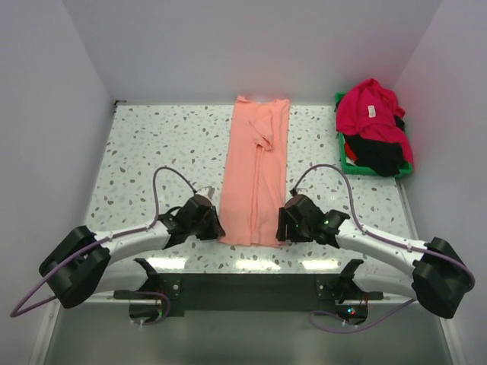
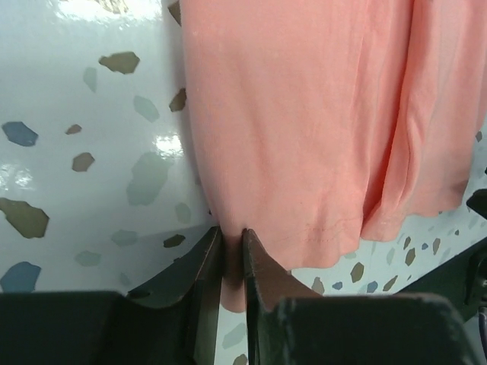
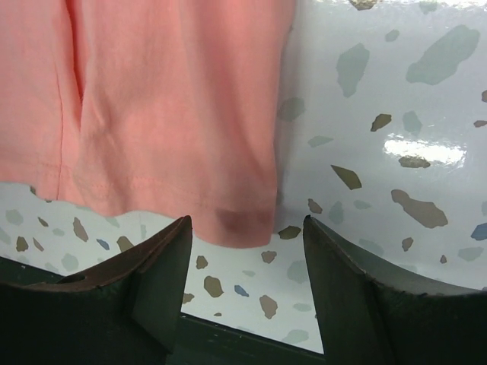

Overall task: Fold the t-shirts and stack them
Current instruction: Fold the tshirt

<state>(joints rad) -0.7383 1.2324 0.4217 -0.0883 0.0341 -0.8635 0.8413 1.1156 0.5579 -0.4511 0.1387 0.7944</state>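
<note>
Hem corners are our concern here: the salmon-pink t-shirt (image 1: pixel 255 171) lies as a long narrow strip, sides folded in, down the middle of the counter (image 1: pixel 152 144), neck at the far end and hem nearest us. Our left tool (image 2: pixel 232 237) is pinched tight on the near-left hem corner, with cloth caught between its fingers. Our right tool (image 3: pixel 246 224) stands spread wide, straddling the near-right corner without gripping it. The crimson red t-shirt (image 1: pixel 369 114) and the black t-shirt (image 1: pixel 380 156) sit heaped in the green bin (image 1: pixel 344 161) at the far right. We judge the main risk to be an uneven lift: if the left rises before the right has closed, the strip would skew and its layers slide apart. The right corner lies just at the fingertips, so a shallow closing may catch only the top layer, or miss, and the lengthwise folds would open.
</note>
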